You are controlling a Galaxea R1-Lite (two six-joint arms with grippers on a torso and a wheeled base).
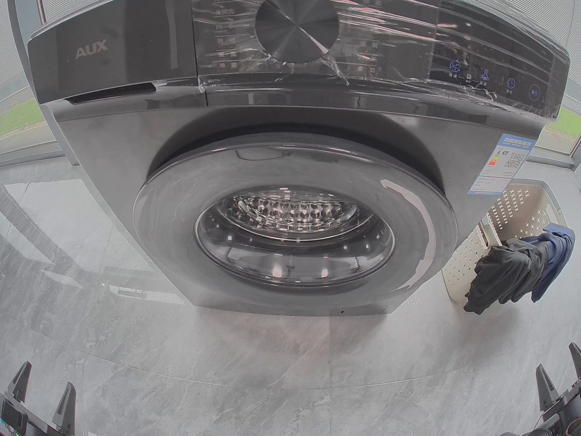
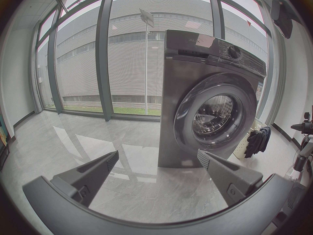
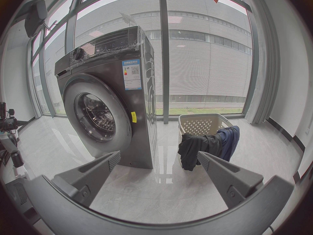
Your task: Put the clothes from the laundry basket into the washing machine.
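Note:
A grey front-loading washing machine (image 1: pixel 290 152) stands ahead with its round glass door (image 1: pixel 295 231) closed. To its right sits a cream laundry basket (image 1: pixel 514 213) with a black garment (image 1: pixel 505 274) and a blue garment (image 1: pixel 557 249) draped over its rim. The right wrist view shows the basket (image 3: pixel 203 123), black garment (image 3: pixel 197 149) and blue garment (image 3: pixel 230 141) beside the machine (image 3: pixel 107 98). My left gripper (image 1: pixel 41 392) hangs low at the left, open and empty. My right gripper (image 1: pixel 560 370) hangs low at the right, open and empty, short of the basket.
Glossy grey floor tiles (image 1: pixel 272 358) stretch between me and the machine. Tall windows (image 2: pixel 97 59) stand behind it, and a white wall (image 3: pixel 293 82) lies to the right of the basket.

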